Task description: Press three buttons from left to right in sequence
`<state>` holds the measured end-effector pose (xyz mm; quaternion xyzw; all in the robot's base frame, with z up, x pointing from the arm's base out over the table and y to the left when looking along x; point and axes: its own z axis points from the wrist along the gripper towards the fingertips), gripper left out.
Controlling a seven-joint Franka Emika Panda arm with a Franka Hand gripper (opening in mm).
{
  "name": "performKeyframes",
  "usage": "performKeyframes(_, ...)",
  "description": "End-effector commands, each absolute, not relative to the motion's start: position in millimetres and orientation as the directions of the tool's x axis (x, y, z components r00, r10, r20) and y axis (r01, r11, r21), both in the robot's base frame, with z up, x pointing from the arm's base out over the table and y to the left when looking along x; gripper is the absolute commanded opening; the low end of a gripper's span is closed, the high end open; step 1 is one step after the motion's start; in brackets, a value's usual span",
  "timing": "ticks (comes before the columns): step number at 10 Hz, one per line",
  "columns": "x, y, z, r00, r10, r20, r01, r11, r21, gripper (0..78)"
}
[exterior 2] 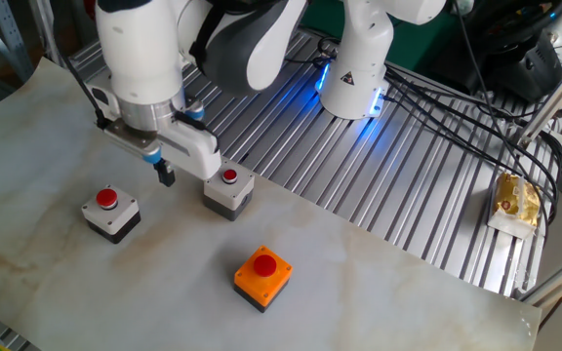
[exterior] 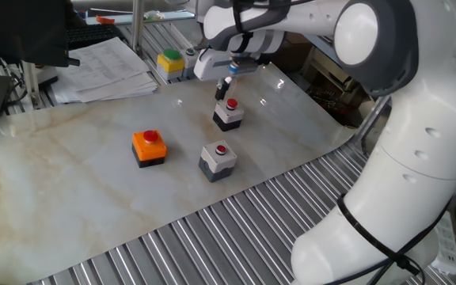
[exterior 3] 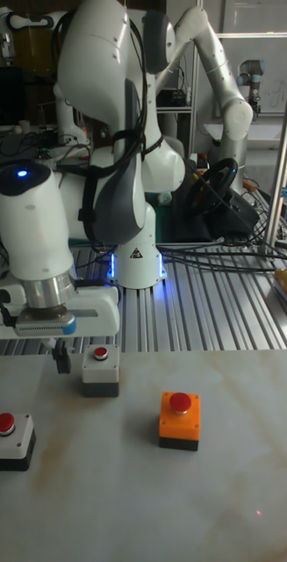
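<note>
Three red-buttoned boxes stand on the marble sheet (exterior: 70,174). The orange one (exterior: 150,147) (exterior 2: 262,276) (exterior 3: 179,420) is on the left in one fixed view. The grey one (exterior: 218,159) (exterior 2: 229,189) (exterior 3: 100,369) is in the middle. The white-topped one on a black base (exterior: 228,115) (exterior 2: 110,213) (exterior 3: 9,439) is farthest back. My gripper (exterior: 223,88) (exterior 2: 166,175) (exterior 3: 62,360) hangs above the sheet between the white-topped and grey boxes. Its dark fingertips are shut together with no gap and touch nothing.
A yellow box with a green button (exterior: 170,62) and a stack of papers (exterior: 105,67) lie at the back of the sheet. Ribbed metal tabletop (exterior 2: 408,195) surrounds it. My own base (exterior 2: 354,68), cables and a yellow packet (exterior 2: 515,200) sit beyond.
</note>
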<state>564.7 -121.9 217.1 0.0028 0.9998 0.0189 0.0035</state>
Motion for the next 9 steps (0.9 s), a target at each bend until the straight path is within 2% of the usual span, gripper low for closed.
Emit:
performKeyframes(1,566.0,-120.1,209.1,-1.0,-0.012,-0.022,-0.013,0.999,0.037,0.0)
performKeyframes(5,566.0,-120.1,209.1,-0.999,-0.041,-0.032,-0.042,0.999,0.034,0.0)
performKeyframes(9,566.0,-120.1,209.1,-0.999,0.036,0.025,0.037,0.999,0.034,0.0)
